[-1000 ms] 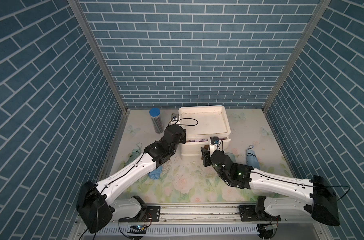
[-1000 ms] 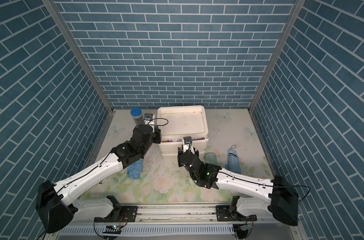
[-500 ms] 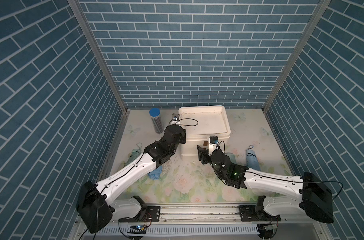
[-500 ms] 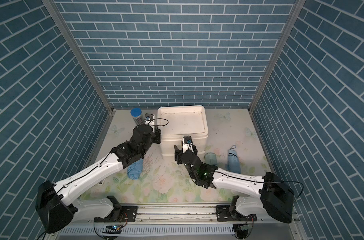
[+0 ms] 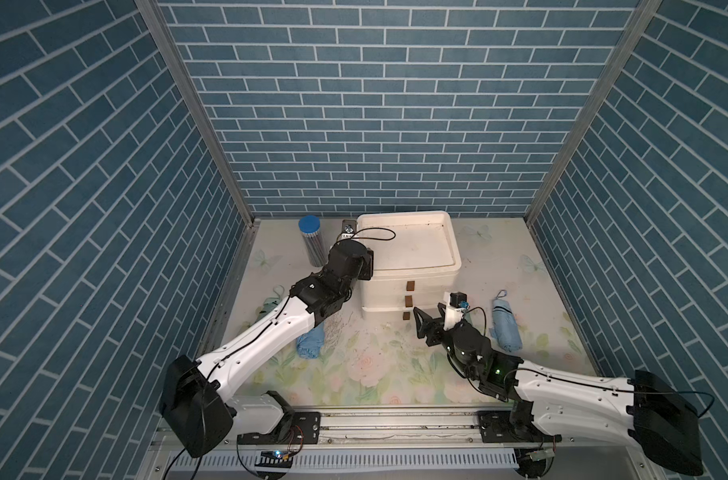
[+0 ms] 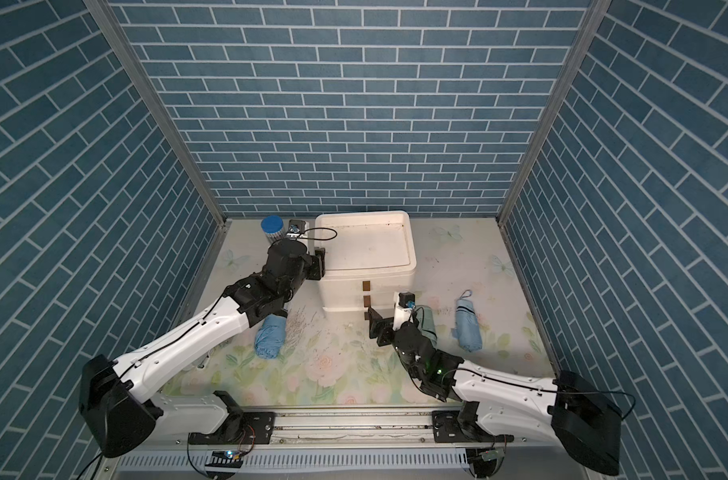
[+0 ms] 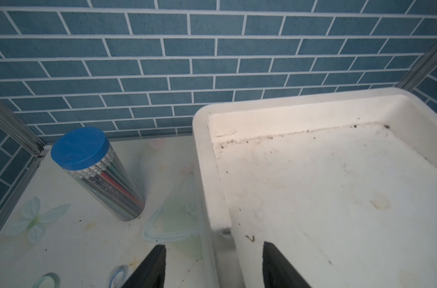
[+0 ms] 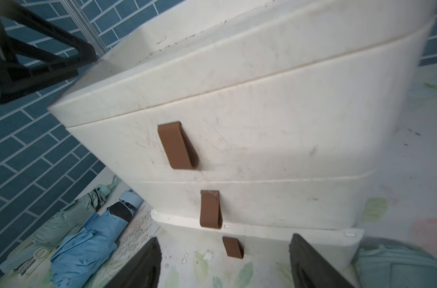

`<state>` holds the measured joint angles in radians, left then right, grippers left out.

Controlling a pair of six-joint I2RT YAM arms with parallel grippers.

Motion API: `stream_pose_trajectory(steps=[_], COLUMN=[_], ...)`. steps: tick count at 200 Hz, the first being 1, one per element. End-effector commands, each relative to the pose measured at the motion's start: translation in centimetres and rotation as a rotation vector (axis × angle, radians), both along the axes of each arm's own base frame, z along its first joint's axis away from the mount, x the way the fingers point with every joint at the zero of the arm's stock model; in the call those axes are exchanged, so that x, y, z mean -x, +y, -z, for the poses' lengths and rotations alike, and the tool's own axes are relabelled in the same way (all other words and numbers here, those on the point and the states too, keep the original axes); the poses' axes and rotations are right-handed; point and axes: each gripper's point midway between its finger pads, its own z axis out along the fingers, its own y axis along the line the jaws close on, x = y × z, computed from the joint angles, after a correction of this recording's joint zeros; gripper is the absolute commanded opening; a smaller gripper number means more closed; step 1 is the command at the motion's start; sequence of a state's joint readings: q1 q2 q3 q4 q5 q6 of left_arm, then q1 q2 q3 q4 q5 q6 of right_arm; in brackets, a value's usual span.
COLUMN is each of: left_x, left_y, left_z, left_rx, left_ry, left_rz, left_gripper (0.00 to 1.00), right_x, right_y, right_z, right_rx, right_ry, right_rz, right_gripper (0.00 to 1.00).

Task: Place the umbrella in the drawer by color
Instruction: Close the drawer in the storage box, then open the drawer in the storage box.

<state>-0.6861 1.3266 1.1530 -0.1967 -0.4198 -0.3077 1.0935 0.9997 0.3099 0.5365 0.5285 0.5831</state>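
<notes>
The white drawer unit (image 5: 416, 253) stood against the back wall. On the mat to its right lay a pale-blue umbrella (image 5: 505, 328), its long axis front-to-back and its strap loop pointing wallward. The left gripper (image 7: 213, 245) and right gripper (image 8: 223, 238) both gaped empty.

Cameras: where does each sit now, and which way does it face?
Top views: stereo pair high at the front, looking down toward the back wall; left arm, right arm, drawer unit and blue umbrella show.
Left wrist: above the unit's top corner, facing the back wall and pencil tube; left fingers show.
Right wrist: low, facing the unit's brown handles; right fingers show.
Shared: all views show the drawer unit; right wrist and top views share the blue umbrella.
</notes>
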Motion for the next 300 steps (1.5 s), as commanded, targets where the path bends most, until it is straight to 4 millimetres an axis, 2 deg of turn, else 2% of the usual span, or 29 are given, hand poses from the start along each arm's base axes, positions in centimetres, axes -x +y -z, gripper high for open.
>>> stream_pose_trajectory(steps=[1, 39, 64, 94, 125, 150, 206, 266, 300], left_x=[-1.0, -1.5, -1.4, -1.4, -1.3, -1.3, -1.1, -0.8, -0.4], left_y=[0.4, 0.4, 0.5, 0.4, 0.2, 0.0, 0.1, -0.3, -0.6], left_z=[0.1, 2.5, 3.2, 3.4, 3.7, 3.8, 3.8, 3.5, 3.6], left_rx=[0.008, 0.002, -0.005, -0.013, -0.016, -0.018, -0.033, 0.018, 0.074], left_ry=[0.008, 0.046, 0.05, 0.053, 0.059, 0.06, 0.062, 0.073, 0.101], left_rz=[-0.048, -0.068, -0.07, -0.063, -0.044, -0.035, -0.024, -0.021, -0.026], left_gripper=[0.65, 0.57, 0.52, 0.43, 0.39, 0.35, 0.23, 0.22, 0.14], right_x=[1.1, 0.7, -0.2, -0.8, -1.3, -1.9, -3.0, -3.2, -3.3], right_y=[1.5, 1.4, 1.6, 1.4, 2.9, 2.9, 4.5, 5.3, 5.5], right_z=[-1.1, -1.6, -1.6, -1.2, -0.6, 0.3, -0.2, 0.7, 1.1], right_rx=[-0.191, -0.312, -0.338, -0.422, -0.449, -0.504, -0.552, -0.591, -0.606], right_ry=[0.025, 0.006, 0.012, 0.038, 0.083, 0.127, 0.141, 0.203, 0.23], right_rz=[-0.116, -0.167, -0.184, -0.169, -0.215, -0.203, -0.239, -0.25, -0.239], right_gripper=[0.8, 0.78, 0.76, 0.72, 0.68, 0.64, 0.59, 0.54, 0.5])
